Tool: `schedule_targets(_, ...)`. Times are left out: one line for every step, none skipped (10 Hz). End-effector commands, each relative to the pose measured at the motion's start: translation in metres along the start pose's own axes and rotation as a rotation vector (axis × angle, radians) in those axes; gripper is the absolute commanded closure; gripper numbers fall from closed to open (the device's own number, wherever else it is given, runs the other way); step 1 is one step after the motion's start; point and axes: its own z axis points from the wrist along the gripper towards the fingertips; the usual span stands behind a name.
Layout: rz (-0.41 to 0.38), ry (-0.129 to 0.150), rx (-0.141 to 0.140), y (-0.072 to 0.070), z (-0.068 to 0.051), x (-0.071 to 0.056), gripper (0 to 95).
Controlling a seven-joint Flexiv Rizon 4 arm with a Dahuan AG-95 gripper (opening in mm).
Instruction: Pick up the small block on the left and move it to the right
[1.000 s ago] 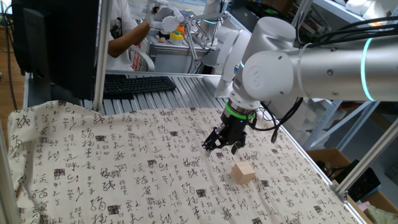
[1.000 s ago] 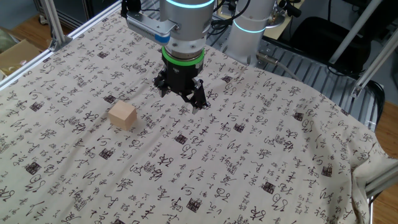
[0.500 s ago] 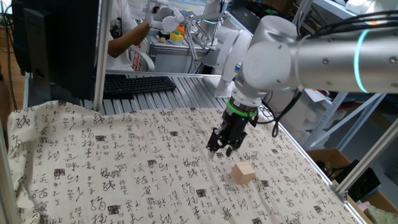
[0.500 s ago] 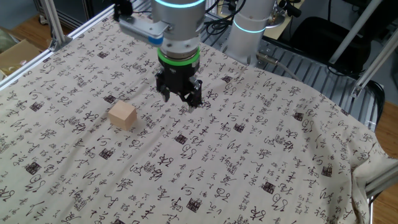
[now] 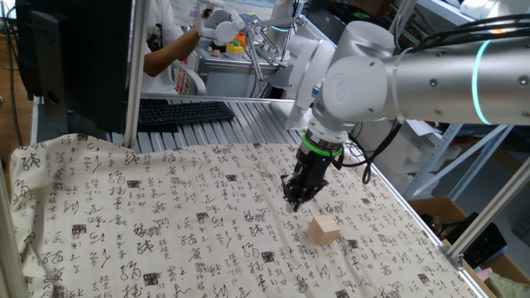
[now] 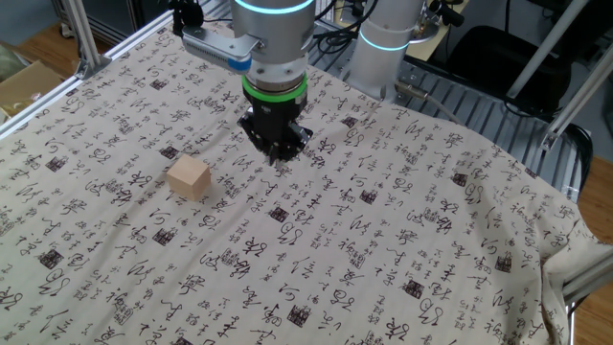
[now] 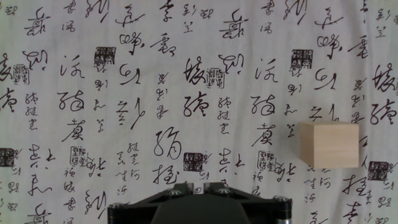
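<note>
Since the earlier frame the gripper (image 6: pixel 277 153) has rotated and drawn its fingers together, empty, hovering at upper centre. Table (image 6: pixel 402 249) carries the small block (image 6: pixel 189 177) at centre left, untouched. Approach step; next: reopen, align over block.

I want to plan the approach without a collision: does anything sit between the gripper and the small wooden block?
Nothing visible does: only bare printed cloth lies between the gripper and the small block.
</note>
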Motion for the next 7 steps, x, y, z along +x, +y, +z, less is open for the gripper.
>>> schedule_targets(-0.004, 0.006, 0.005, -0.001, 0.000, -0.003, 95.0)
schedule_targets(-0.006, 0.006, 0.007, -0.002, 0.001, -0.005, 95.0)
schedule_targets(-0.009, 0.007, 0.005, -0.004, 0.002, -0.007, 95.0)
schedule_targets(-0.010, 0.007, 0.005, -0.004, 0.002, -0.008, 95.0)
schedule_targets(-0.015, 0.005, 0.007, -0.008, 0.003, -0.011, 95.0)
schedule_targets(-0.019, 0.007, 0.009, -0.011, 0.004, -0.014, 95.0)
schedule_targets(-0.024, 0.008, 0.010, -0.014, 0.005, -0.016, 95.0)
